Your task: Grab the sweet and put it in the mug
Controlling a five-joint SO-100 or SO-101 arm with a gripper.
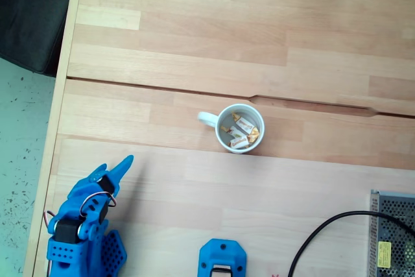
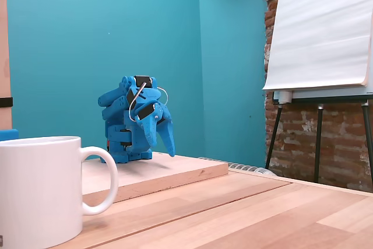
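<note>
The mug (image 2: 38, 193) is cut off at left; sweets (image 1: 241, 133) perhaps three, overlapping.

My light wooden table (image 1: 194, 30) of joined planks, speckled pale floor (image 1: 19, 134) to its left in a fixed view, teal walls (image 2: 87, 27) behind me, brick wall (image 2: 274, 4), white flipchart (image 2: 320, 27) on a tripod easel.

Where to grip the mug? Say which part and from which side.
Grip the mug by its rim wall from straight above, one of the fingers inside and one outside. It stands upright with the mouth open; its small looped handle, pointing upper left in the top-down fixed view, looks too tight.
</note>
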